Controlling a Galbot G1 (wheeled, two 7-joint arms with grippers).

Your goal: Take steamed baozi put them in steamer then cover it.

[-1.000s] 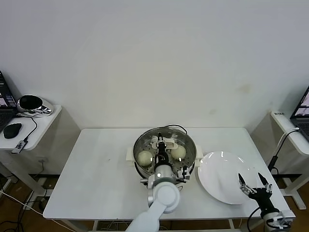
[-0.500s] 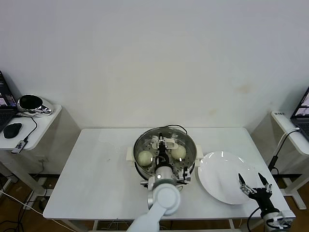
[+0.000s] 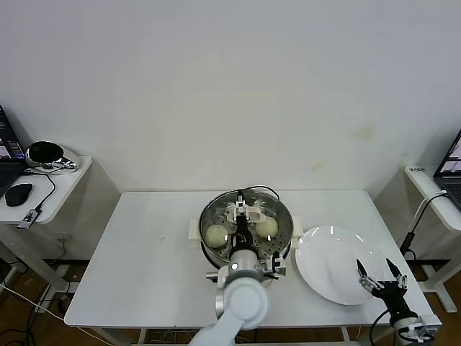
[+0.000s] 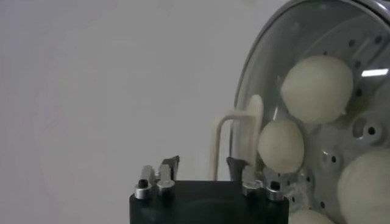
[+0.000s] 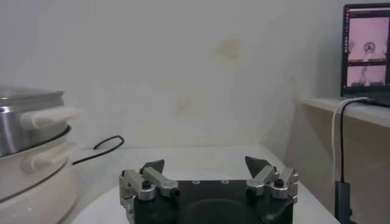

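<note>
Clear glass, rimmed in metal, makes up the cover (image 3: 245, 223), which sits flat on the steamer (image 3: 207, 238) at the middle of the white table (image 3: 144, 252), so the pot reads as closed and the task looks to be at its very end. Through the glass the steamed baozi (image 3: 216, 235) show as smooth cream-white buns resting on the perforated steel floor; two are plain from the head view and the left wrist view shows at least four (image 4: 317, 90), all inside the basket. The cover's cream-white handle (image 4: 234, 143) stands upright at its centre, and the left gripper (image 4: 203, 165) hangs directly over it with its fingers spread to either side of the handle, one close beside it and neither pinching, which suggests a release so the lid can rest on its own weight. The steamer's cream-white base carries a side handle (image 5: 49, 115), and a black power cord (image 5: 100, 149) trails from it across the table. Just beside the steamer on its right lies a flat white plate (image 3: 338, 267), bare of buns. The right gripper (image 3: 380, 277) waits over the plate's near right edge, jaws wide apart and holding nothing, parked clear of the pot.
</note>
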